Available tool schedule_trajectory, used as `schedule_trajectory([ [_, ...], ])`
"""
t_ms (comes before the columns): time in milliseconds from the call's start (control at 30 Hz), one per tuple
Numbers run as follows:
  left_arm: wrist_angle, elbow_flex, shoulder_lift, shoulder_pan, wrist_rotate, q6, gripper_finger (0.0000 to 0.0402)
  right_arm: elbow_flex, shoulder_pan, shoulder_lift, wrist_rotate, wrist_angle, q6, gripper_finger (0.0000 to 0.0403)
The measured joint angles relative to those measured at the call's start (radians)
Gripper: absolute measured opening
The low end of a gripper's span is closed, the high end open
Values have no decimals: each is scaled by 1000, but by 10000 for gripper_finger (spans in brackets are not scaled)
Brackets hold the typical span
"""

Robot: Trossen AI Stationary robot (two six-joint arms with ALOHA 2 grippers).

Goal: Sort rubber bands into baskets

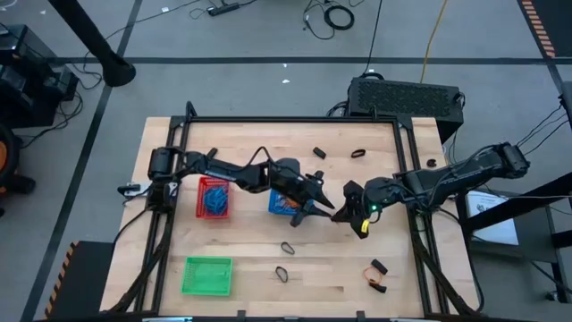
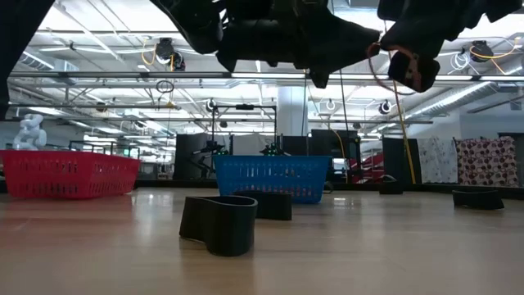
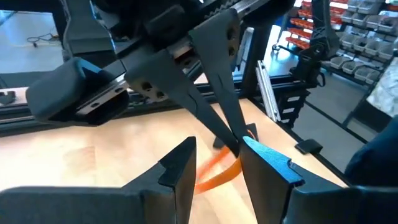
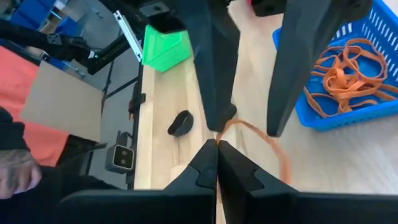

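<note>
Mid-air handover beside blue basket [image 1: 284, 204]: right gripper [image 4: 217, 163] fingers pinch orange rubber band [image 4: 273, 149]; left gripper [image 3: 214, 163] fingers half spread around it. Next: left closes, right releases.

No legible text, labels, brands, numbers or signs on anything in view: none on the baskets, the wooden surface, the arms or the room beyond.

A pale wooden table [image 1: 250, 268] sits on a grey floor [image 1: 268, 36] marked with dark lines. A black perforated box [image 1: 404, 95] stands beyond its far edge. Loose cables [image 1: 331, 16] (one yellow) trail across the floor.
</note>
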Motion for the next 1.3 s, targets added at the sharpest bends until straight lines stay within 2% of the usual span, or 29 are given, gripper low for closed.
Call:
schedule_trajectory([
  [233,-54,0,1,19,93,58,130,0,-36,-16,2,0,0,0],
  [533,-54,0,1,21,57,89,124,0,-82,-23,-1,5,4,0],
  [633,-66,0,1,23,55,88,97,0,-84,-23,-10,6,4,0],
  [800,-79,0,1,24,54,87,15,0,-84,-23,-18,5,1,0],
  [967,-94,0,1,24,27,82,5,0,-84,-23,-18,-1,-4,2],
  [1100,-103,0,1,24,0,79,3,0,-84,-23,-18,-12,-4,21],
  [1300,-102,0,1,30,-9,79,3,1,-83,-23,-20,-62,4,75],
])
